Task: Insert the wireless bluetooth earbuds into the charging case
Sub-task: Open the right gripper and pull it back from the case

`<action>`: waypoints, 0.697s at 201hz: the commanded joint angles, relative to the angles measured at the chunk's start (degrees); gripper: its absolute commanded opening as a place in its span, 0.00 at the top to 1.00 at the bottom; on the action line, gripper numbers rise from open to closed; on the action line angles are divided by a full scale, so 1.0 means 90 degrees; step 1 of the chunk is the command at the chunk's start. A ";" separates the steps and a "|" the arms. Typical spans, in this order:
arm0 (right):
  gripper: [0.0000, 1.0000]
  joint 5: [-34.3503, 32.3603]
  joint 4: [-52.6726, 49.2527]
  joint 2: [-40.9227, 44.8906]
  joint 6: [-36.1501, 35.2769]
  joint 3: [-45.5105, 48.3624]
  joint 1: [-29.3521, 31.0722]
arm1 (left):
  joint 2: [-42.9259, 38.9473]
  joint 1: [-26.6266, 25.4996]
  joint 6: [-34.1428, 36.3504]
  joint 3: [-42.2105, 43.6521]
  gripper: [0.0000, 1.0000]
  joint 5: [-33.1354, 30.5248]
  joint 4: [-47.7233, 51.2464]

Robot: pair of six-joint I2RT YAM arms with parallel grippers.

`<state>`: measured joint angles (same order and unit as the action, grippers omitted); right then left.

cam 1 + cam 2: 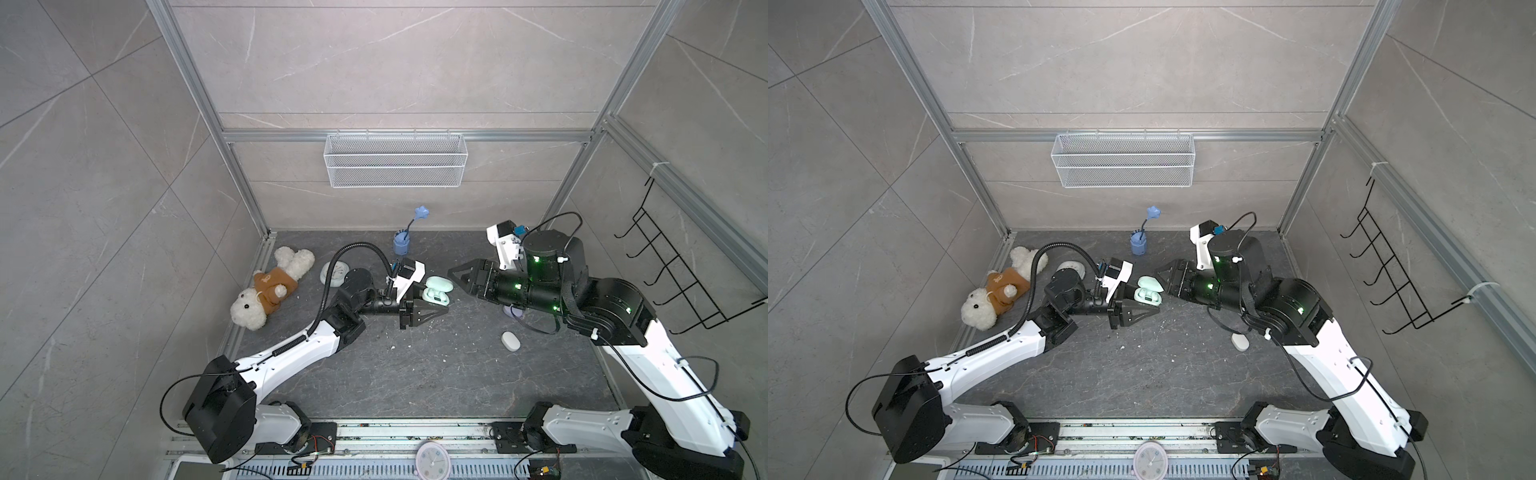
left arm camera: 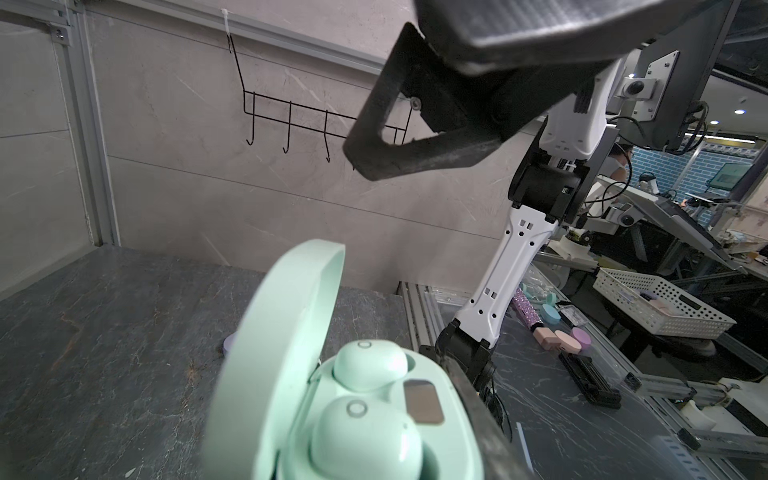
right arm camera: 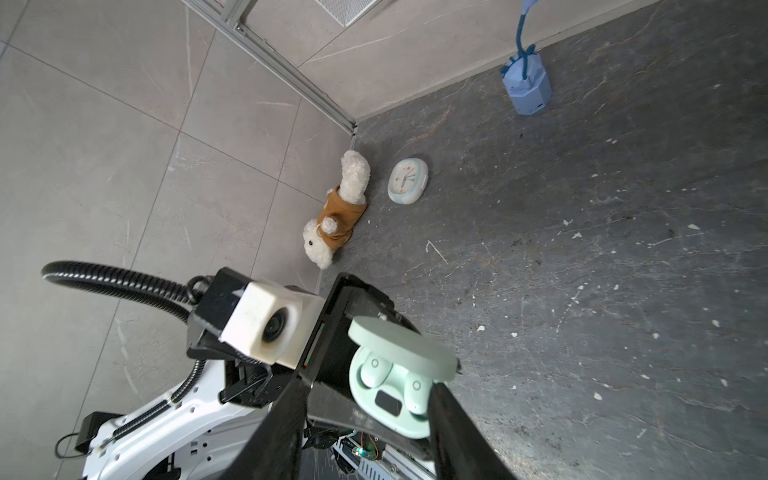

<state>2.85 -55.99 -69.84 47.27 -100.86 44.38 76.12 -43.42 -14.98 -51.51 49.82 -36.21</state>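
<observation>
Above the dark stone tabletop (image 1: 415,374), the left gripper (image 1: 440,300) pinches a mint-green plastic charging case (image 3: 361,399), its lid (image 2: 266,340) up and 2 glossy mint-green earbuds (image 2: 365,436) in its wells. The right gripper (image 1: 456,279) hovers just beside it, jaws parted, empty. A clumsy push on the lid could twist the case loose or pop out a bud.

A mint-green plastic charging case (image 2: 446,453) stands open with its rounded lid (image 2: 266,353) raised. Two glossy mint-green earbuds (image 2: 365,436) sit inside beside a small grey rectangular panel (image 2: 422,401). Above hangs the right gripper (image 2: 390,87), blurred, its jaws probably apart.
</observation>
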 commanded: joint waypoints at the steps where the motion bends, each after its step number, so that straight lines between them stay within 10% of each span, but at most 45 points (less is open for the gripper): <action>1: 0.50 -0.0158 -0.0672 -0.0437 -0.0238 -0.0353 -0.0064 | -0.0286 0.0000 0.0237 0.0024 1.00 0.0099 -0.0068; 140: 0.51 0.0640 -0.1139 -0.0638 -0.0289 -0.0069 0.0519 | -0.0194 0.0000 0.0226 -0.0056 1.00 0.0069 -0.0090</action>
<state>8.60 -62.37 -75.94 44.10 -102.56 48.38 75.16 -43.42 -14.66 -50.85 50.13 -33.58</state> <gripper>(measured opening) 0.476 0.419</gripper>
